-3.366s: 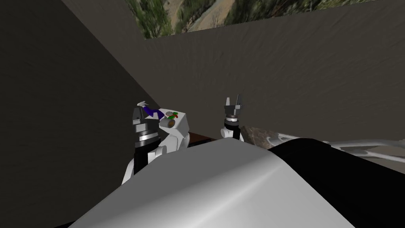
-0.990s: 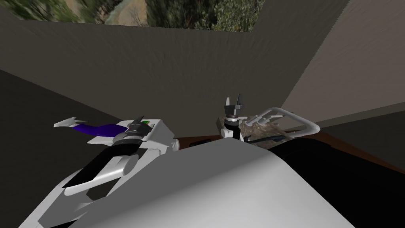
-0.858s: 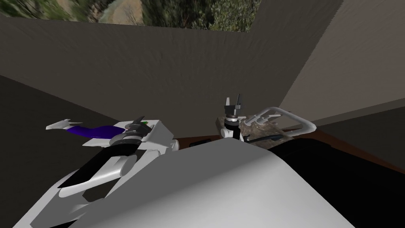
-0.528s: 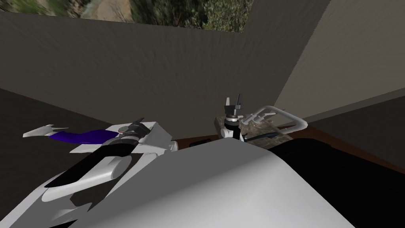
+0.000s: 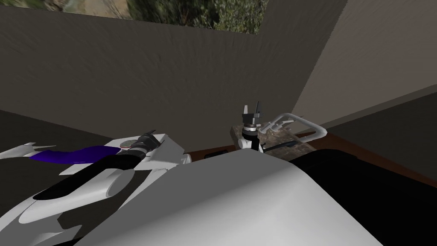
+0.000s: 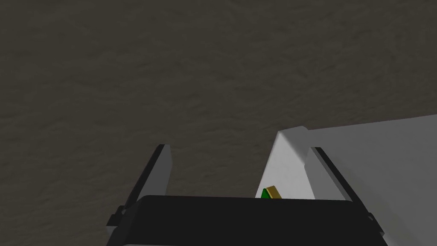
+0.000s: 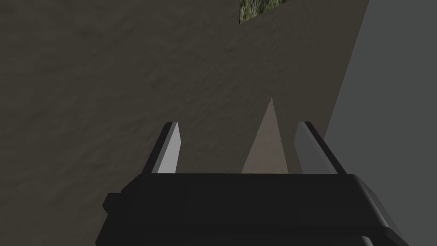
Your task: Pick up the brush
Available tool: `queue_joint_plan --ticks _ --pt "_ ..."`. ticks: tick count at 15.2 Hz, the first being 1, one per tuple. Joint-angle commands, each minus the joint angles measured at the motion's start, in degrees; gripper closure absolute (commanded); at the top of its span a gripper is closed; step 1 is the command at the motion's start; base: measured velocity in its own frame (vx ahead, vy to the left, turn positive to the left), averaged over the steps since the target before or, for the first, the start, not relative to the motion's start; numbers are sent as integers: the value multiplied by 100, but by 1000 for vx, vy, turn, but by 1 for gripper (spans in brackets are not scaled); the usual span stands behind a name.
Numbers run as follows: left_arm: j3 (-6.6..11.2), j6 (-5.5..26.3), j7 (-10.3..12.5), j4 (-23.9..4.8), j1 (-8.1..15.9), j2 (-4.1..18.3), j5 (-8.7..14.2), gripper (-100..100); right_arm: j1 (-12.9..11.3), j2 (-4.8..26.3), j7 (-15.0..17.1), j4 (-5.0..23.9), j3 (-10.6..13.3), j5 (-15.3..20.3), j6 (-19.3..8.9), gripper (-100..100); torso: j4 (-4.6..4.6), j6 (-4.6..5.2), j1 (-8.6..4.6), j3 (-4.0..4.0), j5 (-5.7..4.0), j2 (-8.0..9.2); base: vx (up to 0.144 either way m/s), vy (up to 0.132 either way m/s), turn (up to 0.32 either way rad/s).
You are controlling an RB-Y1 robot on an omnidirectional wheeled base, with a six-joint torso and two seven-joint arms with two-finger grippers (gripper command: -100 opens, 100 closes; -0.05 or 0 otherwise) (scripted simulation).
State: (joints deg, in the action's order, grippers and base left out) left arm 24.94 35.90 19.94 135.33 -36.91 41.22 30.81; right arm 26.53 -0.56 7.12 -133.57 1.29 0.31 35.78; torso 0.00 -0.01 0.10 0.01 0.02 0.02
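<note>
Wall (image 5: 170,77): dark grey-brown, behind both arms
Brush (image 5: 72,154): purple, pale tip, beside white block (image 5: 170,148)
Left gripper (image 6: 239,171): at block's edge, jaws spread
Right gripper (image 7: 238,147): raised, jaws spread

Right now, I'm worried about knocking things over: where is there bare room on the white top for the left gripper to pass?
Bare: the white top's edge strip toward the stone counter. Crowded: beside the left gripper, where the grey disc and purple brush are.
</note>
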Motion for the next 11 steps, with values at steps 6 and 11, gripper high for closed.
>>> queue_joint_plan --ticks 6,11 --pt "198 783 150 -46 -25 410 463 -100 0 0 0 0 0 0 0 0 -1 2 11 -3 2 -5 22 27 -71" --pt "380 1385 287 -113 -67 805 929 -100 0 1 0 0 0 0 0 0 -1 2 20 -4 4 -7 30 55 -61"
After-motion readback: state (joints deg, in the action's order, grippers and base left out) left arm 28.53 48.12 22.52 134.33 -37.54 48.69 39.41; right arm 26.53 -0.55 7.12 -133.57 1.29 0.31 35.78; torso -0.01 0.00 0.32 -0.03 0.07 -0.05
